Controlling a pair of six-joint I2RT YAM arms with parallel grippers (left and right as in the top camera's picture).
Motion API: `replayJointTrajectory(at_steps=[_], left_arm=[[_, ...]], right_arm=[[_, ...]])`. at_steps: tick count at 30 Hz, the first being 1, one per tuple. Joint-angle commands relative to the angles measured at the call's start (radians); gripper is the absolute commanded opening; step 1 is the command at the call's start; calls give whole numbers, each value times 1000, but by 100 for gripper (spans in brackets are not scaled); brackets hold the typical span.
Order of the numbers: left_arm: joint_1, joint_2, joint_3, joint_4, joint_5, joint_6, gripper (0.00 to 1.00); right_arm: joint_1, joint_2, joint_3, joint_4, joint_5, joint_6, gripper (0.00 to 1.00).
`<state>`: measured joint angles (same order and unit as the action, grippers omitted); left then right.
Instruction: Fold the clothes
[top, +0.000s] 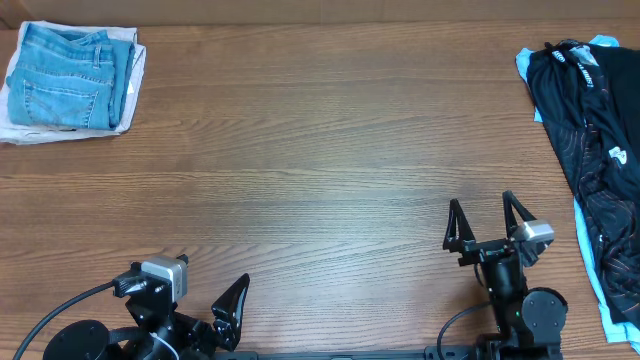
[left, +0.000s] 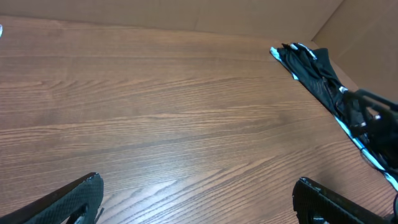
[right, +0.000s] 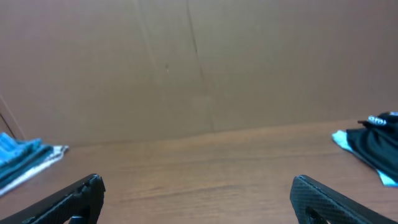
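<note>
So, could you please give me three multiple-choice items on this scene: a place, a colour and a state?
1. Where on the table are the jeans? A. far left corner B. centre C. near right corner
2. What colour is the top garment at the right edge? A. red B. black C. yellow
3. How is the right gripper? A. shut on the jeans B. shut, empty C. open, empty

1 A: folded, they sit far left in the overhead view. 2 B: black cloth lies on top. 3 C: its jaws stand wide apart over bare wood.
</note>
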<state>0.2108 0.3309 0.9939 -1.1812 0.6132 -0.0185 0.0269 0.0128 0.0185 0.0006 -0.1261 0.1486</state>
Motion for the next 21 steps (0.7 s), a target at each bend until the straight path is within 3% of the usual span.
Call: replayJointTrajectory(at_steps=[1, 21], left_arm=[[-3, 1, -4, 1, 5, 19, 100], [-3, 0, -4, 1, 5, 19, 100]], right_arm=[[6, -9, -11, -70, 28, -27, 100], [6, -9, -11, -77, 43, -26, 100]])
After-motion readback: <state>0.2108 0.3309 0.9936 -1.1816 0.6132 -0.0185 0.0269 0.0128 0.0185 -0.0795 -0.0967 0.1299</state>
